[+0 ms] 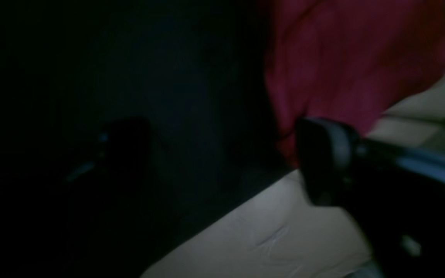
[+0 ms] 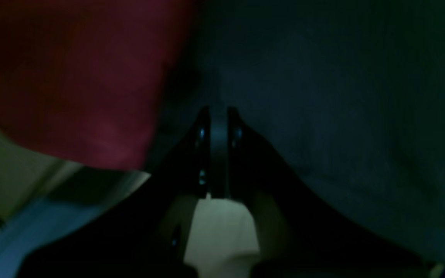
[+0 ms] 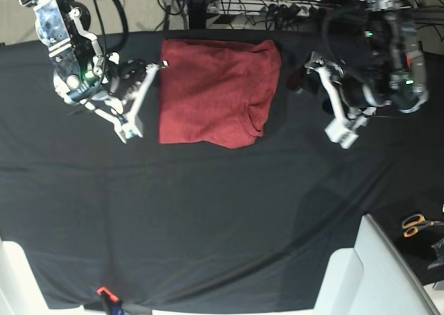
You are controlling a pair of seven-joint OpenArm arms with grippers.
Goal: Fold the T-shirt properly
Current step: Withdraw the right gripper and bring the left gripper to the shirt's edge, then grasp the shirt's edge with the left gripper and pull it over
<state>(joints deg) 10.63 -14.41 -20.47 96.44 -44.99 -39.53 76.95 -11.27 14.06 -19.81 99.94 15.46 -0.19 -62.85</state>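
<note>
On the black-draped desk [image 3: 208, 211] the shirt [image 3: 215, 93] lies folded between my arms; left fingers [image 3: 331, 107] wide apart, right fingers [image 3: 135, 103] pressed together and empty, so I'd smooth the shirt's edges before another fold.

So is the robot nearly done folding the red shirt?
Nearly. The brick-red knit T-shirt already lies folded into a compact rectangle on the black tablecloth. Neither hand holds it: the left hand and the right hand sit beside it. Perhaps only tidying remains.
</note>
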